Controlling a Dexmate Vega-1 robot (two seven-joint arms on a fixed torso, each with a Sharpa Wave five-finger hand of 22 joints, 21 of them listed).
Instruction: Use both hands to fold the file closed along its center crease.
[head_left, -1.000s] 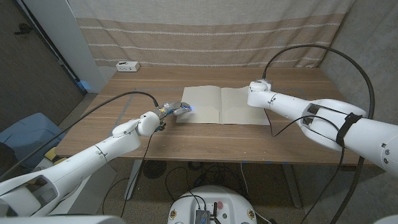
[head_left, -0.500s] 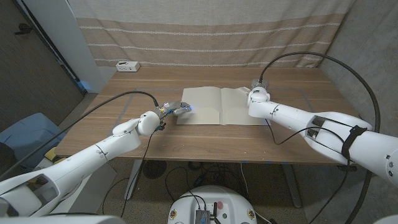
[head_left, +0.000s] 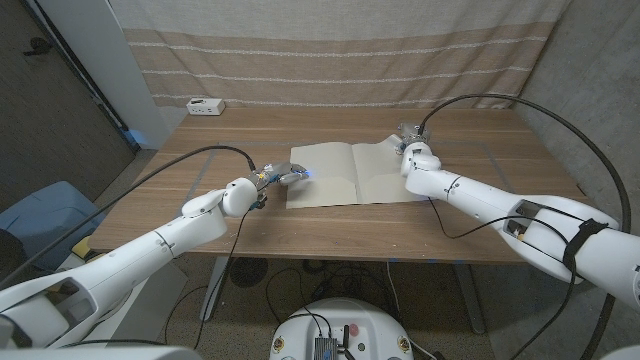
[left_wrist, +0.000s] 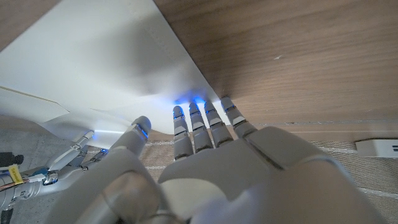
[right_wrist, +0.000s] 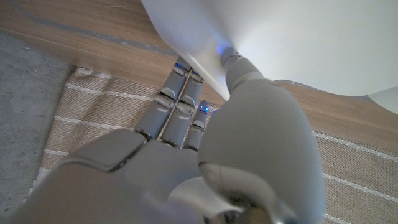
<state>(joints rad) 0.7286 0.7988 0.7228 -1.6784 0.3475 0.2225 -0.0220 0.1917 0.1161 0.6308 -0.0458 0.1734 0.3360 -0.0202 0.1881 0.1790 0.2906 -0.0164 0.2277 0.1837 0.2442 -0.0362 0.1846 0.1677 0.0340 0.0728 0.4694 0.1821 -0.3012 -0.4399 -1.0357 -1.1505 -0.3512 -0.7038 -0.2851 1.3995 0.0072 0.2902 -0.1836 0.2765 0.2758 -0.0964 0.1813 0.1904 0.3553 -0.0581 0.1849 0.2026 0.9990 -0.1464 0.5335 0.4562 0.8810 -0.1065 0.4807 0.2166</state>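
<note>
- R hand (head_left: 412, 152) has swung to file's (head_left: 345, 174) far-right corner, pinching the flap.
- L hand (head_left: 283, 175) fingers (left_wrist: 205, 121) straight, tips on left edge, holding nothing.
- Risk: thin pinch slips, flap drops mid-fold; file skates on worktop (head_left: 250, 225).

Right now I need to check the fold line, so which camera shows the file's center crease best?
The head view: the whole open file lies on the table, crease running down its middle between the left hand and right hand. The left wrist view shows one pale edge at its fingertips; the right wrist view a corner against the thumb; of the two, only the left shows part of the crease.
</note>
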